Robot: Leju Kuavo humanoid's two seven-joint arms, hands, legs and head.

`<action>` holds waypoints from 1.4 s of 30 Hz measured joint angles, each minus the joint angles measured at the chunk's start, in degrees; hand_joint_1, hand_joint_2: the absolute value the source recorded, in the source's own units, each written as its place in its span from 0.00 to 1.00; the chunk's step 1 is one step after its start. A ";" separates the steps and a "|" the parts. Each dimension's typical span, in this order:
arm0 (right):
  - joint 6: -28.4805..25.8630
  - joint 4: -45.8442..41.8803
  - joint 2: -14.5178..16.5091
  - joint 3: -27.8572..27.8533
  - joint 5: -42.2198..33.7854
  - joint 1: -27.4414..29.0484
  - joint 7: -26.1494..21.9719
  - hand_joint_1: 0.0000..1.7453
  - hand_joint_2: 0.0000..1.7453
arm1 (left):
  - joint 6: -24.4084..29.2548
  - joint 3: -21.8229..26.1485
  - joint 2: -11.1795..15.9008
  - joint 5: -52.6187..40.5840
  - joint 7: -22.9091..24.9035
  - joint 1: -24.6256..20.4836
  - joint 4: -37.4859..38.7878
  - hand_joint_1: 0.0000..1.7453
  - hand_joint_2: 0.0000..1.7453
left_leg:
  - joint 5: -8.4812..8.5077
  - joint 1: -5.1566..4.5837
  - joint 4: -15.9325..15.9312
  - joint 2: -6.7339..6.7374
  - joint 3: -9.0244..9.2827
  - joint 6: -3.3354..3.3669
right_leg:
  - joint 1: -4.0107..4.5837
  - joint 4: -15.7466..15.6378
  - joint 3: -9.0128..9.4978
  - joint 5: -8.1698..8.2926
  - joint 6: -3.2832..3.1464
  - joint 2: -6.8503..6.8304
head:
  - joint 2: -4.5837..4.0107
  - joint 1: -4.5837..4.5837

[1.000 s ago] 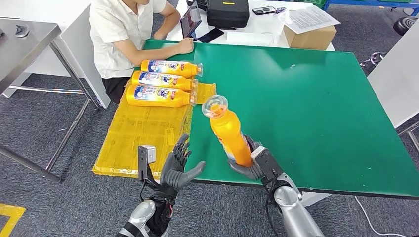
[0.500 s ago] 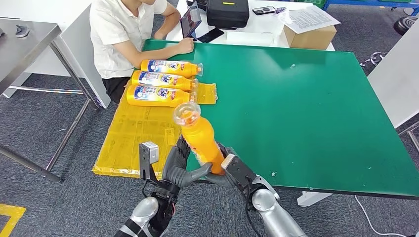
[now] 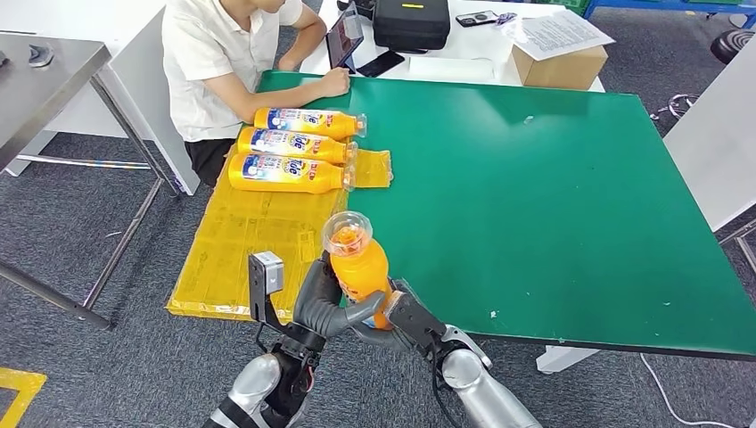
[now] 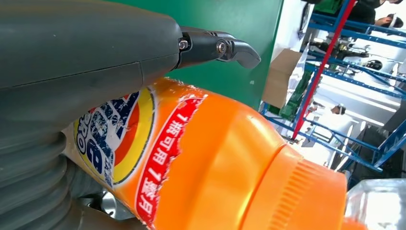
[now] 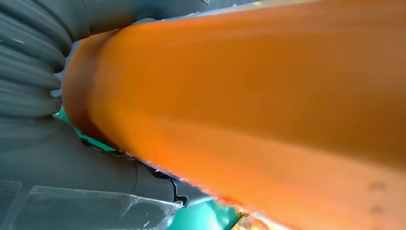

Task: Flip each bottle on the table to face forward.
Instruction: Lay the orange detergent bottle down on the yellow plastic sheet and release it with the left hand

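At the table's [image 3: 553,178] near edge, an orange bottle [image 3: 358,260] is held upright.
It is gripped by both the left hand [image 3: 319,299] and right hand [image 3: 401,316].

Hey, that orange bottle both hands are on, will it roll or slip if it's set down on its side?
Probably rolls: the orange bottle has a round body. Its smooth, glossy plastic looks slippery, so the left hand and right hand both gripping helps. It looks stiff and full, likely weighty for its size.

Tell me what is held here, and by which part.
An orange bottle, cap up; right hand grips its lower end, left hand grips its body beside the label.
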 joint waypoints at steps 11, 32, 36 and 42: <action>-2.10 1.52 0.16 1.40 2.05 -1.49 0.71 1.00 1.00 | 1.20 -1.10 0.91 -7.56 -1.59 -3.52 5.25 1.00 1.00 | 0.01 0.00 0.00 0.00 -0.02 0.00 | 0.00 0.01 -0.01 0.00 0.00 0.00 | 0.00 0.02; -30.96 -3.08 0.37 3.62 20.26 5.10 2.27 0.00 1.00 | 2.85 6.60 0.84 -3.47 -3.65 0.99 -7.66 1.00 1.00 | -0.01 0.01 0.00 0.01 -0.19 -0.01 | 0.00 0.00 -0.20 -0.02 -0.01 0.00 | 0.00 0.02; -32.71 -4.37 0.38 3.20 18.73 6.77 -0.22 0.00 1.00 | 0.79 8.31 0.77 -0.39 -3.68 2.13 -10.52 1.00 1.00 | 0.00 0.01 0.00 0.00 -0.19 0.00 | 0.00 0.00 -0.20 -0.02 -0.01 0.00 | 0.00 0.02; -35.02 -6.23 1.14 -0.96 10.46 9.93 -7.21 0.00 1.00 | -5.06 11.79 0.72 8.66 -1.73 3.57 -13.71 1.00 1.00 | 0.00 0.00 0.00 0.01 -0.18 0.00 | 0.00 0.00 -0.20 -0.01 -0.01 0.00 | 0.00 0.02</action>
